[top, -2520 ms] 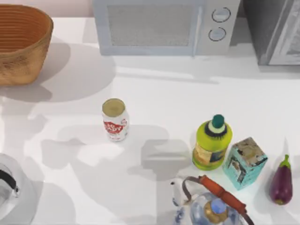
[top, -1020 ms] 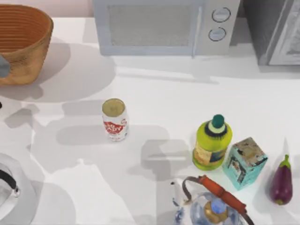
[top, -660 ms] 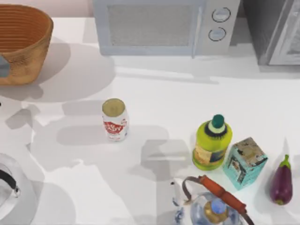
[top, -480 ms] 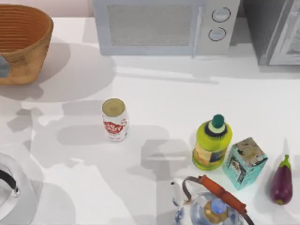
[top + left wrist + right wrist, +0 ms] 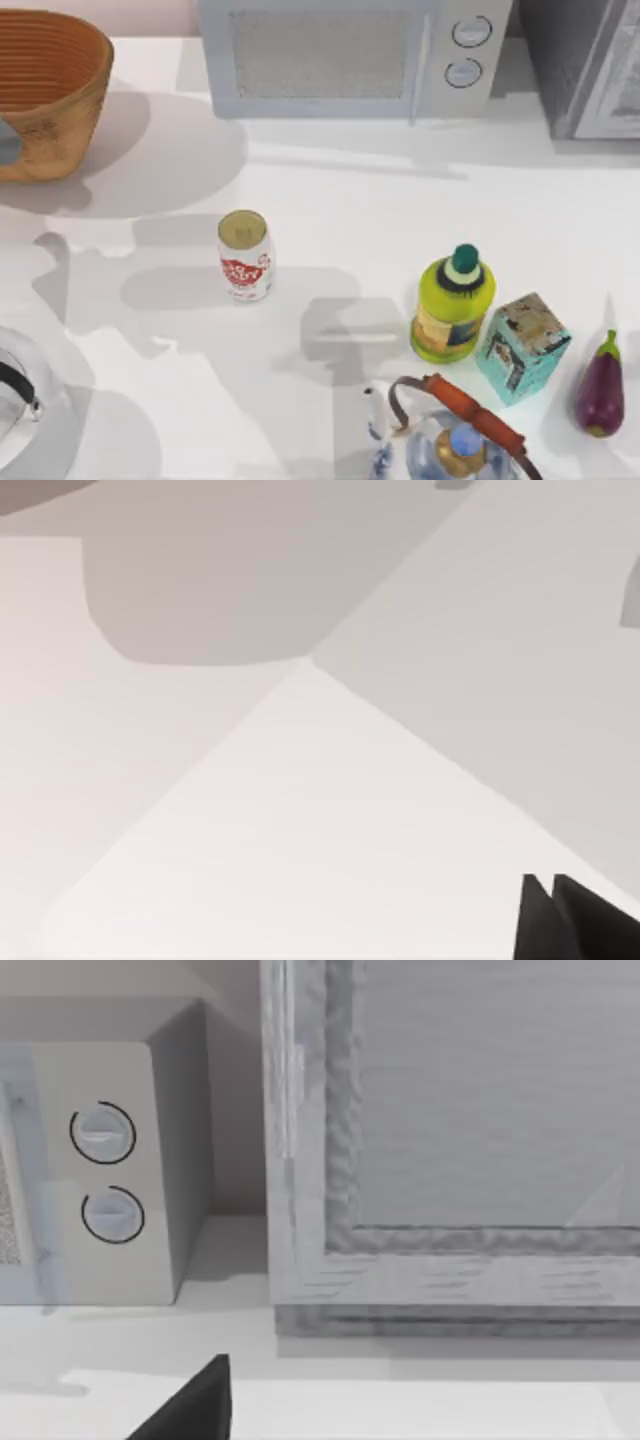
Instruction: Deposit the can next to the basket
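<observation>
Since the earlier top views, only the shadows on the left half of the table (image 5: 330, 200) have shifted, and a small grey part of the left arm (image 5: 8, 142) has come in at the left edge, in front of the basket (image 5: 45, 90). Nothing on the table itself has moved.

The can (image 5: 246, 255) stands upright left of the middle, well apart from the basket, which sits at the far left corner. No gripper touches it. So the task has barely begun: the can is not yet grasped, lifted, carried or set down.

The left gripper (image 5: 575, 920) appears as a dark finger tip at the edge of the left wrist view, over bare white surface; whether it is open or closed cannot be told. The right gripper (image 5: 190, 1405) shows as a dark tip in the right wrist view, facing the microwave (image 5: 355, 55) and a grey cabinet (image 5: 590, 65); its state cannot be told either, and that arm looks parked.

The bottle (image 5: 452, 305), carton (image 5: 522, 345), eggplant (image 5: 600, 385) and kettle (image 5: 450, 435) crowd the right near side, away from the can's likely path to the basket.

What remains is, by my judgement, everything: reach the can, close on it, move it left and back, and release it just beside the basket.
</observation>
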{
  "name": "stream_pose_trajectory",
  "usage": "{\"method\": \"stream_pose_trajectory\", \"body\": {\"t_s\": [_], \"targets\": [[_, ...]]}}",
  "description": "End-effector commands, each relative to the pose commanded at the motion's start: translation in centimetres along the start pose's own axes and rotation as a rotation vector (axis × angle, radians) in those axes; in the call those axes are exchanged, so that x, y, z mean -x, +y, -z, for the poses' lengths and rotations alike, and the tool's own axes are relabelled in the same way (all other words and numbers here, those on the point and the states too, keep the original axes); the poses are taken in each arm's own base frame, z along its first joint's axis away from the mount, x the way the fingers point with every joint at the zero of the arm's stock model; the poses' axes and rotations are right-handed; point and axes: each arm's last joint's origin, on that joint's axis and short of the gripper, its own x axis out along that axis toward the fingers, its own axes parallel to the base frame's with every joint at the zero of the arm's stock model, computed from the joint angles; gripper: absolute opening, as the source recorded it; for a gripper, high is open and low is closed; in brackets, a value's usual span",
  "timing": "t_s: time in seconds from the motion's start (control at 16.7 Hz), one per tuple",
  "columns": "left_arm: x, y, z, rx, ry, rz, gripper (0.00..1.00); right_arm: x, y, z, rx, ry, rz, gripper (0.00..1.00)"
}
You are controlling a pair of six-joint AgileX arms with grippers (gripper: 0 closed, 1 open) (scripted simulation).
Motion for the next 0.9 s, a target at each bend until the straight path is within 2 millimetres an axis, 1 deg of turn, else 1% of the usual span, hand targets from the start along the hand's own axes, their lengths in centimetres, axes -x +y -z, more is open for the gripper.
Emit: {"method": "stream_pose_trajectory", "body": {"t_s": [0.6,0.72,0.9], "targets": [[0.1,-0.1,-0.3,0.002,-0.001,-0.001,0.0,0.0,0.0,0.0,0.0,0.0,0.0,1.0],[0.0,-0.4,-1.2,0.025,0.002,0.003,0.0,0.0,0.0,0.0,0.0,0.0,0.0,1.0],[0.1,-1.6,-3.8,0.097,0.007,0.007,0.0,0.0,0.0,0.0,0.0,0.0,0.0,1.0]]}}
